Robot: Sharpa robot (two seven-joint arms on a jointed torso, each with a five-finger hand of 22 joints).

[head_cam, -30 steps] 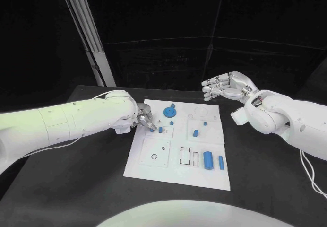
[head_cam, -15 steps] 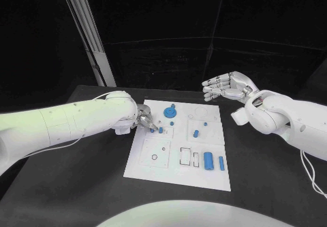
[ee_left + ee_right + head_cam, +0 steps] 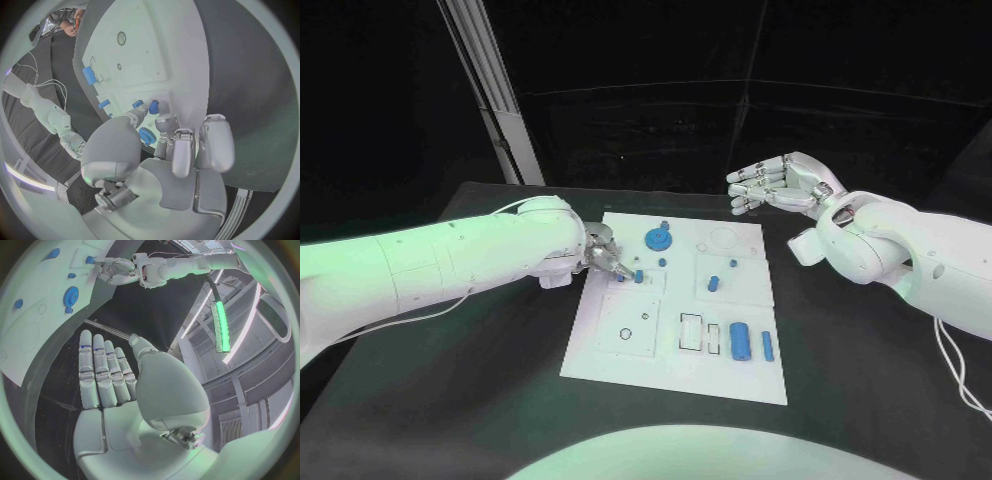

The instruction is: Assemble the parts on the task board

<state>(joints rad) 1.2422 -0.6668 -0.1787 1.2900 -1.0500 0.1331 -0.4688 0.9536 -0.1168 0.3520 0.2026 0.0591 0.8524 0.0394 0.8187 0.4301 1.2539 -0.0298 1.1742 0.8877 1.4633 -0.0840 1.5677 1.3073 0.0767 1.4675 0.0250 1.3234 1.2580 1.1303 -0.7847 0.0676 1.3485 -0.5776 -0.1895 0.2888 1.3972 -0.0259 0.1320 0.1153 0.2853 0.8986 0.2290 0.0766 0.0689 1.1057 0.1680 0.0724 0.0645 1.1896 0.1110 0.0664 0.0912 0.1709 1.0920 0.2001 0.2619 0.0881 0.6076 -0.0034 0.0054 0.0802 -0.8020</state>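
White task board (image 3: 678, 345) flat in the middle of the black table (image 3: 473, 400), long side running away from the robot. Left hand (image 3: 603, 252) low over the board's left edge toward the far end, fingertips (image 3: 139, 112) nearly closed above a small blue peg (image 3: 620, 273) on the board surface; a second small blue peg (image 3: 639, 275) upright just beside it, both also close together in the left wrist view (image 3: 153, 106). Right hand (image 3: 780, 183) raised beyond the board's far right corner, well apart from it, palm bare, fingers (image 3: 100, 370) straight and side by side, holding nothing. Round blue gear-like disc (image 3: 658, 238) near the far edge of the board. Small blue piece (image 3: 713, 282) nearer the middle right, with a tiny blue dot (image 3: 733, 262) past it. Thick blue cylinder (image 3: 740, 336) and a thinner blue rod (image 3: 767, 345) lying side by side toward the near right, next to dark rectangular slot outlines (image 3: 692, 331). Square plate outline with small holes (image 3: 630, 328) on the near left of the board.
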